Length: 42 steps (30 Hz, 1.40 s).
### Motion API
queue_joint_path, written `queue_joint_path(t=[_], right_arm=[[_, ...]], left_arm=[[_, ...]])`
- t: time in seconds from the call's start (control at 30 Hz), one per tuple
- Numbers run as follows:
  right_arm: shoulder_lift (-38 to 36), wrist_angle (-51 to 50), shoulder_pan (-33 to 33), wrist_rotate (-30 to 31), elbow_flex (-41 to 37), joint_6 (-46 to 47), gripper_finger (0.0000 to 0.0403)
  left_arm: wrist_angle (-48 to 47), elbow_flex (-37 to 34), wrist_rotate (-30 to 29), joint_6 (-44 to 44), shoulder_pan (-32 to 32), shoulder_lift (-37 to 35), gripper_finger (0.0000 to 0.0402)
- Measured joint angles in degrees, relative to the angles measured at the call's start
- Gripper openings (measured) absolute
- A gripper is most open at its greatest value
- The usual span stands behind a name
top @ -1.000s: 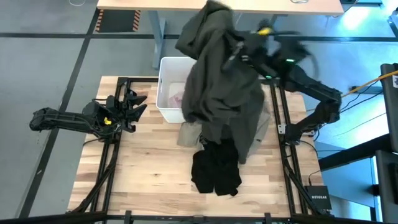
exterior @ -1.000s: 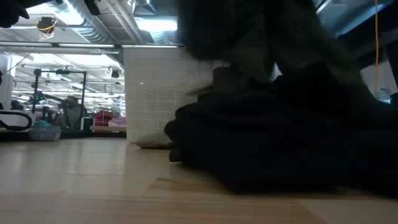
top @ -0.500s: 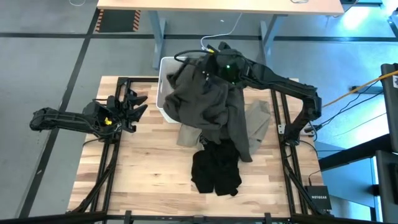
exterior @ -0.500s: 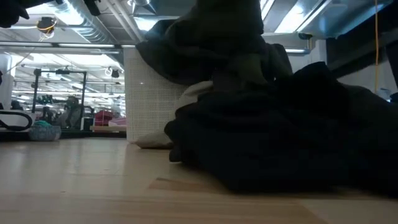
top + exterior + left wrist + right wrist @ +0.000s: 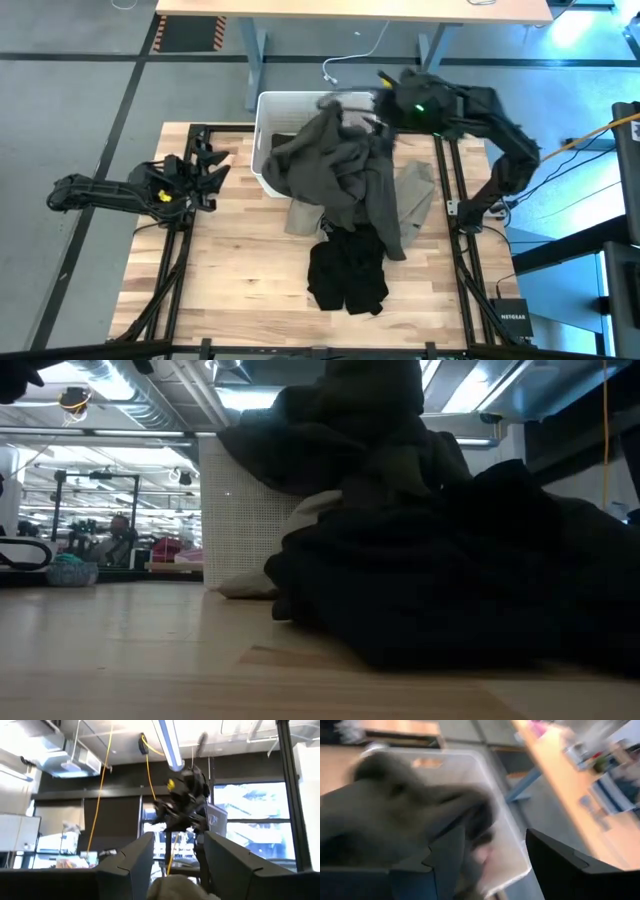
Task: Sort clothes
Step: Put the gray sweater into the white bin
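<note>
A dark olive-green garment (image 5: pixel 340 170) lies draped over the right side of the white tub (image 5: pixel 270 115) and trails down onto the table. In the low view it (image 5: pixel 350 420) tops the pile. A black garment (image 5: pixel 348 270) lies in a heap on the table nearer the front. Khaki-beige pieces (image 5: pixel 420 195) (image 5: pixel 303 215) stick out from under the olive one. My right gripper (image 5: pixel 375 100) (image 5: pixel 495 845) hangs open just above the tub's far right corner, beside the olive garment. My left gripper (image 5: pixel 215 165) (image 5: pixel 177 855) stands open left of the tub, holding nothing.
The tub's perforated wall (image 5: pixel 250 510) rises behind the black heap (image 5: pixel 450 600) in the low view. Bare wood (image 5: pixel 240 270) lies at the table's near left. A desk (image 5: pixel 350 8) stands beyond the far edge.
My right gripper has come down from high above the table with the olive garment and moved over the tub. It has opened, let go, and drawn back toward the right edge. The garment has dropped from hanging to draped over the tub and the pile.
</note>
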Motion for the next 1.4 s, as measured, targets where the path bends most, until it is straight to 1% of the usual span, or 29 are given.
queue_joint_path(t=[0.1, 0.2, 0.27, 0.37, 0.47, 0.53, 0.6, 0.67, 0.8, 0.93, 1.0, 1.1, 1.23, 1.33, 1.4], right_arm=[[-1.8, -6.7, 3.8, -0.3, 1.1, 6.8, 0.0229], [-3.4, -10.6, 7.9, -0.7, -0.7, 15.9, 0.0229], [-5.5, -10.2, 11.1, -1.3, -4.8, 19.3, 0.0229], [-7.6, -10.3, 15.9, -0.6, -11.6, 22.5, 0.0229], [-9.4, -10.2, 18.6, 0.4, -20.1, 26.8, 0.0229], [-10.4, -9.1, 20.2, 2.4, -26.8, 29.7, 0.0229], [-12.0, -6.6, 21.3, 5.2, -34.4, 32.6, 0.0229], [-13.3, -2.9, 22.2, 6.2, -42.4, 35.3, 0.0229], [-14.6, 9.4, 24.5, 7.9, -58.7, 39.0, 0.0229], [-14.3, 22.6, 27.3, 2.6, -71.0, 41.4, 0.0229], [-13.3, 26.5, 28.1, 2.5, -75.2, 43.5, 0.0229], [-11.5, 28.2, 29.2, 3.9, -79.1, 45.9, 0.0229], [-9.5, 32.1, 30.8, 4.3, -81.2, 45.3, 0.0229], [-8.4, 32.6, 31.3, 8.7, -81.1, 44.3, 0.0229], [-7.7, 31.4, 31.1, 12.0, -81.2, 44.3, 0.0220]], left_arm=[[0.5, 0.0, 0.0, 1.2, 0.0, 0.0, 0.0170], [1.7, 0.0, 0.0, 1.8, 0.0, 0.0, 0.0170], [1.7, 0.0, 0.0, 1.8, 0.0, 0.0, 0.0170], [2.1, 0.0, 0.0, 1.9, 0.0, 0.0, 0.0170], [2.2, 0.0, 0.0, 2.0, 0.1, 0.0, 0.0170], [2.3, 0.0, 0.0, 1.8, 0.1, 0.0, 0.0170], [2.3, 0.0, 0.0, 1.6, 0.1, 0.0, 0.0170], [2.3, 0.0, 0.0, 1.6, 0.1, 0.0, 0.0170], [2.0, 0.0, 0.0, 1.2, 0.1, 0.0, 0.0170], [1.3, 0.0, 0.0, 0.9, 0.1, 0.1, 0.0170], [1.3, 0.0, 0.0, 0.9, 0.1, 0.1, 0.0170], [1.4, 0.0, 0.0, 0.9, 0.1, 0.1, 0.0170], [1.3, 0.0, 0.0, 0.9, 0.1, 0.1, 0.0170], [1.4, 0.0, 0.0, 0.9, 0.1, 0.1, 0.0170], [1.3, 0.0, 0.0, 0.9, 0.1, 0.1, 0.0170]])
